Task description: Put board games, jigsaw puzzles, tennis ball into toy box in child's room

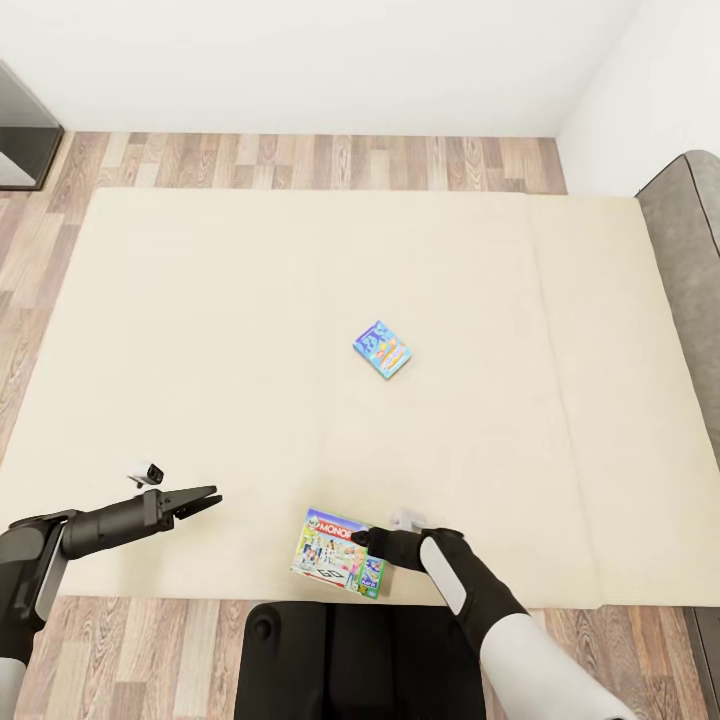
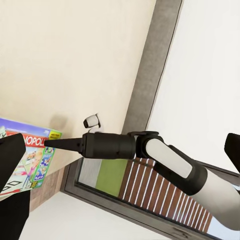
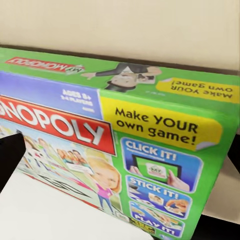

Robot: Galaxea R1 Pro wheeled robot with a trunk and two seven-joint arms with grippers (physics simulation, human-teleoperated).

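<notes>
Right fingers (image 1: 362,537) touch the green-edged board game's (image 1: 335,552) edge on bed (image 1: 250,330).

Beige bed (image 1: 250,330), small blue game box (image 1: 382,349) mid-mattress, green-edged Monopoly box (image 1: 335,552) at its near edge

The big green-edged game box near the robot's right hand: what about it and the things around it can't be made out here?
- Green-edged Monopoly box: the head view doesn't settle whether the right gripper grips it; its corner is covered by the arm.
- Right wrist view: box cropped by the frame, fingers barely visible.
- Small blue game box: print too small to read.
</notes>
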